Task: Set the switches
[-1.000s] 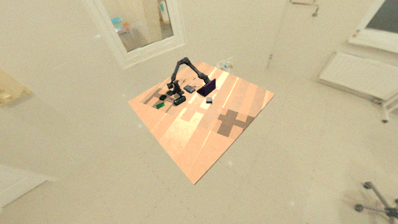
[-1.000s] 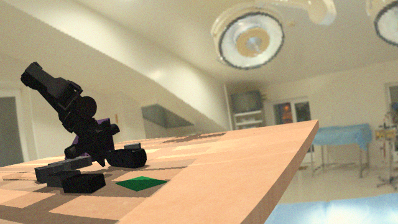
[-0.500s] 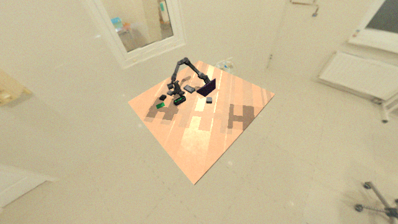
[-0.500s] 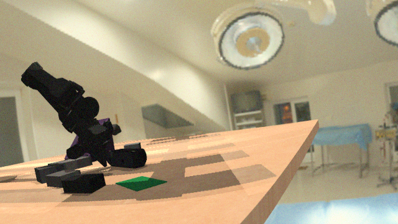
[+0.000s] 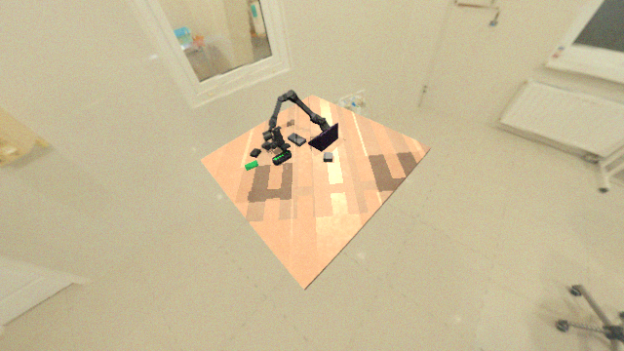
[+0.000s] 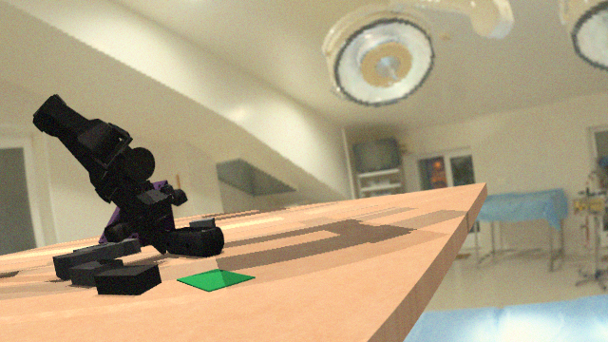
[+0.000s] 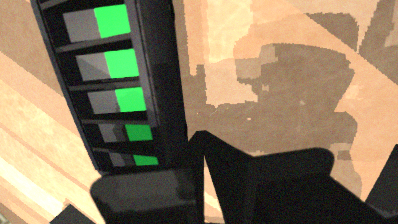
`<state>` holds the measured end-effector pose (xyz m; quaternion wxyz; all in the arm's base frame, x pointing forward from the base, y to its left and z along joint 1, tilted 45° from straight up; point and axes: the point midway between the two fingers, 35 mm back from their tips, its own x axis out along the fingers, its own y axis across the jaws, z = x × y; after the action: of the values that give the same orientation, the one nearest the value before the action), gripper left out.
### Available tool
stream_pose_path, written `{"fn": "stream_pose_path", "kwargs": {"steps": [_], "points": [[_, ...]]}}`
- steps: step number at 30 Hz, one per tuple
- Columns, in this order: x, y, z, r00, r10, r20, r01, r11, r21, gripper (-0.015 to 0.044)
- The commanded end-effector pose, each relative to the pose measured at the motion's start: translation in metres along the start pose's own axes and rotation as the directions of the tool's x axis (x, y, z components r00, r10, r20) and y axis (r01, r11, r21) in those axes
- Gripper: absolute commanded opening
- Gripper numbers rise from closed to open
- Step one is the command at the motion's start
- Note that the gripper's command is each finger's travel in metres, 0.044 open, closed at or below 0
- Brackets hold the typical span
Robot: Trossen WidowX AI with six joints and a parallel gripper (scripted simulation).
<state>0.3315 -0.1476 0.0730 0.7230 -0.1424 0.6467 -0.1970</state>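
Landmark: the dark grey controller unit with rounded ends (image 5: 282, 158) (image 6: 196, 241) (image 7: 167, 65), seated on the pale wooden bench (image 5: 336, 229) (image 6: 304, 285) (image 7: 300, 120), switch side up. Five of its rocker switches seen from the wrist, green halves along one side, grey along the other; any sixth is out of that frame or covered. Label not visible in this pose.

Black parallel-jaw gripper (image 7: 201, 135) brought down at one end of the unit, fingers narrow, nothing held. Contact with the casing cannot be told. Flat bright green square (image 5: 252, 166) (image 6: 216, 280) on the bench, near the unit; black rectangular block (image 5: 255, 153) (image 6: 128, 279) also near it. Small grey box (image 5: 328, 157) well apart from the unit, on the side away from the green square.

Step in hand, as judged: work at the unit's end, either a switch press or the start of a tip-up for label reading; not settled by these views. For a press, the closed tips should be centred over one rocker half and lowered straight; an off-centre push could slide the unit or catch a neighbouring switch.
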Motion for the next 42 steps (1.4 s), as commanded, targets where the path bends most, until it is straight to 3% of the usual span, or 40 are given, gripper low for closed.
{"fn": "stream_pose_path", "kwargs": {"steps": [1,42], "points": [[0.001,0.003,0.000,1.000,0.002,-0.001,-0.002,1.000,0.002,0.0000],[0.009,0.028,0.005,1.000,0.003,-0.001,-0.003,1.000,0.002,0.0000]]}}
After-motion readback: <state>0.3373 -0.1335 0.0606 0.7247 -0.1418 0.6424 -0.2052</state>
